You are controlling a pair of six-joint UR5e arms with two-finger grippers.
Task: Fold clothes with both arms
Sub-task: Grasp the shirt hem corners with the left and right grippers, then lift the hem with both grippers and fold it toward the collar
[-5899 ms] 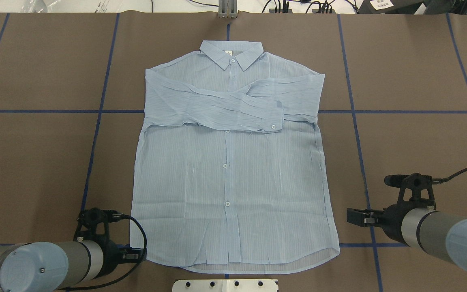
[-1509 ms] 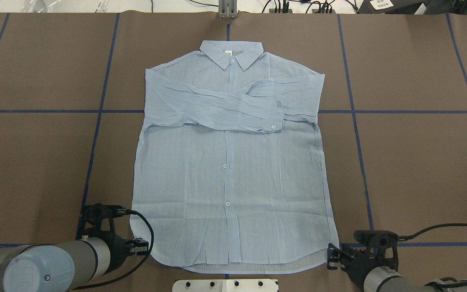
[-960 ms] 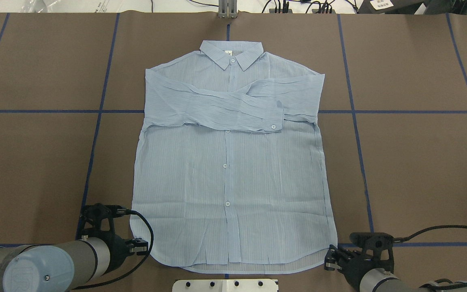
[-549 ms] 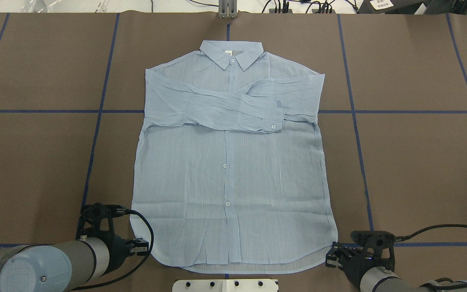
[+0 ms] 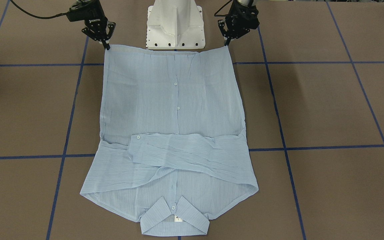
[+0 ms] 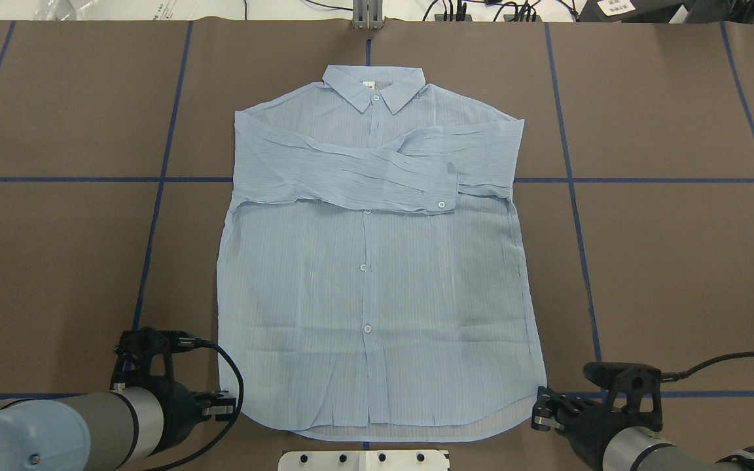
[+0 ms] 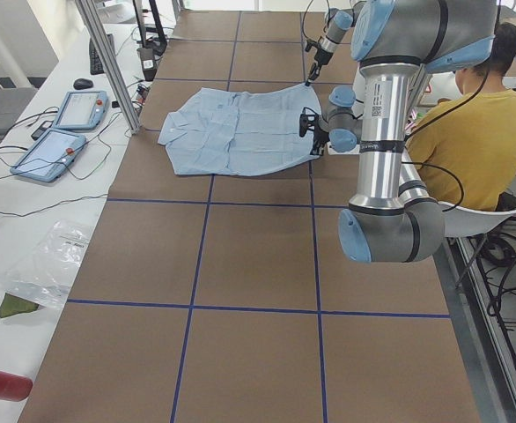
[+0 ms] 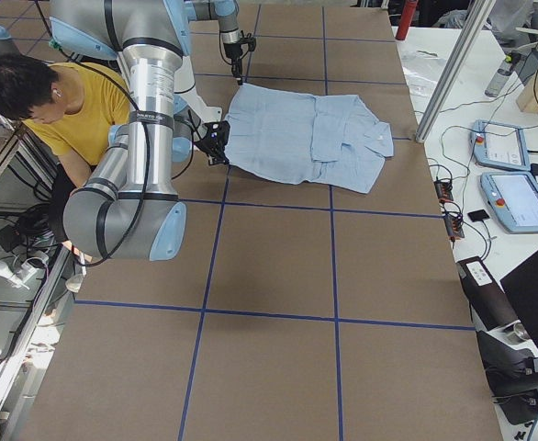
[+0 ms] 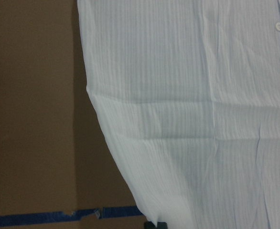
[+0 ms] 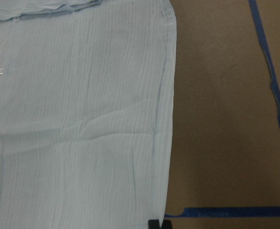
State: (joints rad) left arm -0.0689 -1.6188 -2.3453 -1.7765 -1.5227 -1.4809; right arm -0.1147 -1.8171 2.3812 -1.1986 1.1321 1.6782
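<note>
I read the fingers of the left gripper as drawn together to a point on the near corner of the hem. The right gripper looks pinched the same way on the opposite corner. The wrist views show only a dark sliver of finger at their lower edge, so I lean on the front-facing view for this. Between the two tips the hem runs nearly straight.

Beyond that the shirt lies flat and face up on the brown table. Its sleeves are crossed over the chest and its collar is at the far end from the robot.

I expect this cloth to be very light, limp and a bit slippery. It is thin enough that the table darkens it at the edges. It has no stiffness to carry a fold, so it should sag between the two holds and drag wherever it touches the table.

The hem corners are the right places to hold, since the double-stitched edge gives the pads more to bite on. I would keep both grippers level and evenly spaced, so the crossed sleeves don't slide off.
</note>
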